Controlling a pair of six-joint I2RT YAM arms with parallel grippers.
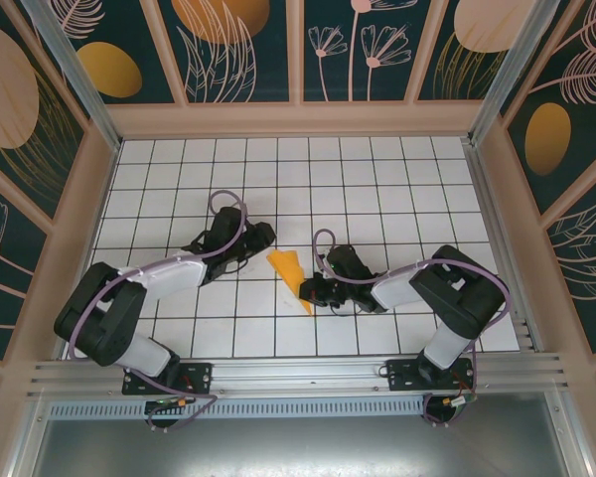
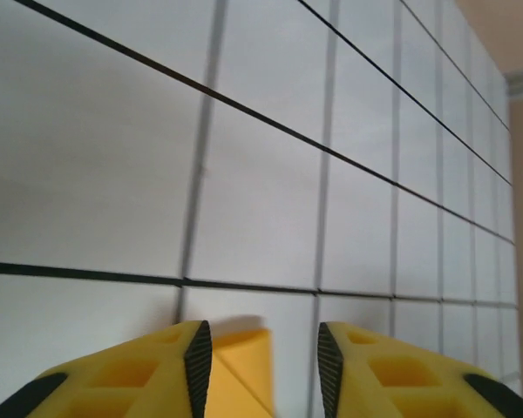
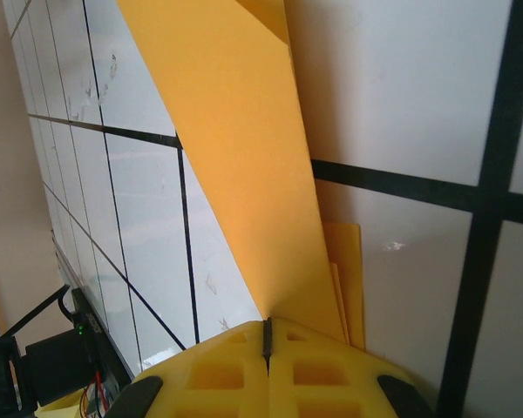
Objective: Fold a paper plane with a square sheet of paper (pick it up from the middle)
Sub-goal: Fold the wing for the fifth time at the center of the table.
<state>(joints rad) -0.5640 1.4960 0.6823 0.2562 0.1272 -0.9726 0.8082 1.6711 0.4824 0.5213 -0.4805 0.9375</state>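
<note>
White gridded table (image 1: 278,169) walled by dark leafy wallpaper (image 1: 392,84)

folded orange-yellow dart, pinched at its narrow end

the paper plane (image 1: 288,271) is a narrow, tapering orange-yellow shape lying near the middle of the white gridded surface (image 1: 377,189). its broad end points up-left, towards the far wall, and its tip towards the near edge. the narrow end sits in the right gripper (image 3: 267,335), whose fingers are pressed together on it. from there a smooth flap rises, with thinner folded layers just beside it. a creased corner (image 2: 240,370) shows between the parted fingers of the left gripper (image 2: 263,347); contact there cannot be told.
</note>
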